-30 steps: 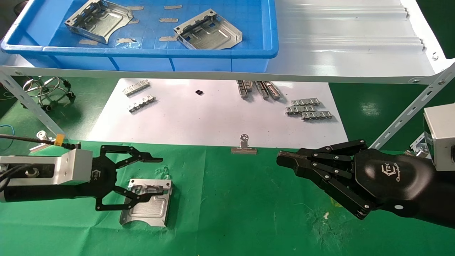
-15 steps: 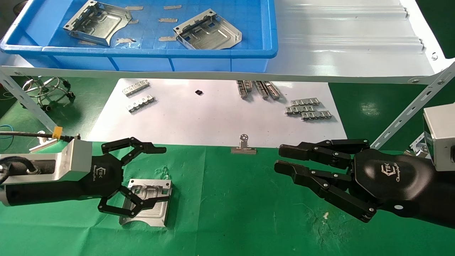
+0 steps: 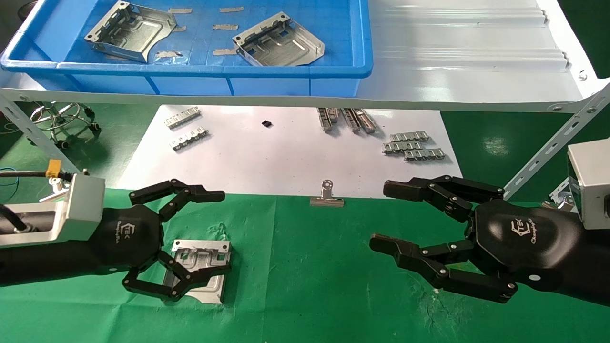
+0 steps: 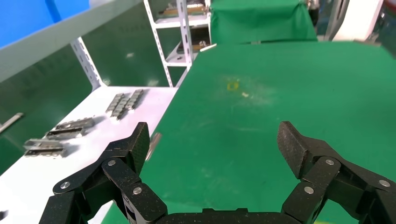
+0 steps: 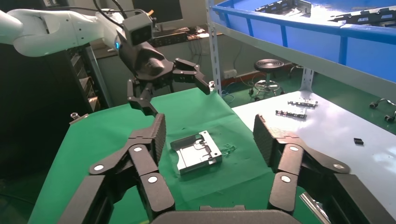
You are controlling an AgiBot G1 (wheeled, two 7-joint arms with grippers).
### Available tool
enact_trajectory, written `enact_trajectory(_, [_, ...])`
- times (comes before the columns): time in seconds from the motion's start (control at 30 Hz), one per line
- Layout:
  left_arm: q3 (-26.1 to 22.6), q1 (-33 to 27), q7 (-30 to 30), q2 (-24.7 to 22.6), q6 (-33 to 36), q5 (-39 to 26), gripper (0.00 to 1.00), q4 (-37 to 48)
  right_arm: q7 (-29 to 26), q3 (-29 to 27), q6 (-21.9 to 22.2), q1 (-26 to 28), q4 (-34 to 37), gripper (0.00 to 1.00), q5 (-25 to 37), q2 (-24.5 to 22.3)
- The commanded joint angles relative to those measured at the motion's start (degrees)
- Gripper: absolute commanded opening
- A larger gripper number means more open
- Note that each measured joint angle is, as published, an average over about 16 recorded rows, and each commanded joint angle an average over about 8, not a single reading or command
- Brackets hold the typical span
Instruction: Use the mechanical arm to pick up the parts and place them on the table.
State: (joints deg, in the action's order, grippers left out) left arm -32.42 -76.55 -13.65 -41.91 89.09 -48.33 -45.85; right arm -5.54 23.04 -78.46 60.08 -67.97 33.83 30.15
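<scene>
One silver part (image 3: 200, 272) lies flat on the green cloth table (image 3: 310, 286); it also shows in the right wrist view (image 5: 196, 151). My left gripper (image 3: 223, 233) is open and empty, held above the part, its lower finger overlapping it in the head view. In the left wrist view the open left gripper (image 4: 215, 140) faces bare cloth with the yellow mark (image 4: 232, 85). My right gripper (image 3: 381, 216) is open and empty over the cloth to the right, pointing at the part; it also shows in its own wrist view (image 5: 208, 128). Two more parts (image 3: 131, 28) (image 3: 281, 43) lie in the blue bin (image 3: 190, 70).
The bin stands on a pale metal shelf (image 3: 467, 62) on slanted struts (image 3: 548, 147). Below it a white paper sheet (image 3: 286, 157) carries toothed metal strips (image 3: 414, 147). A binder clip (image 3: 327, 195) lies at the paper's front edge. A stool base (image 3: 62, 119) is far left.
My right gripper has gone from shut to half open. My left arm has drawn back a little and turned, still open. The part on the cloth has not moved.
</scene>
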Motion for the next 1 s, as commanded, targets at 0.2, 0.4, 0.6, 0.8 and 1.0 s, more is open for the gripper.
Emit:
enact_trajectory(0.2, [4.12, 3.76, 6.12, 1.73, -0.85, 1.62, 1.0, -6.96, 0.0, 0.0, 0.0, 0.0, 0.0, 1.0, 0.0, 0.0])
enact_trajectory(0.4, [7.65, 6.99, 11.39, 3.21, -1.58, 3.02, 1.0, -12.94, 0.0, 0.0, 0.0, 0.0, 0.0, 1.0, 0.0, 0.0])
enact_trajectory(0.6, [11.2, 10.23, 16.66, 4.7, -2.31, 4.42, 1.0, -18.93, 0.0, 0.0, 0.0, 0.0, 0.0, 1.0, 0.0, 0.0])
enact_trajectory(0.8, [14.67, 13.4, 21.83, 6.16, -3.03, 5.79, 1.0, -24.81, 0.0, 0.0, 0.0, 0.0, 0.0, 1.0, 0.0, 0.0])
enact_trajectory(1.0, [17.04, 15.57, 24.93, 7.17, -3.49, 6.77, 1.0, -28.86, 0.0, 0.0, 0.01, -0.01, 0.01, 1.0, -0.01, -0.01])
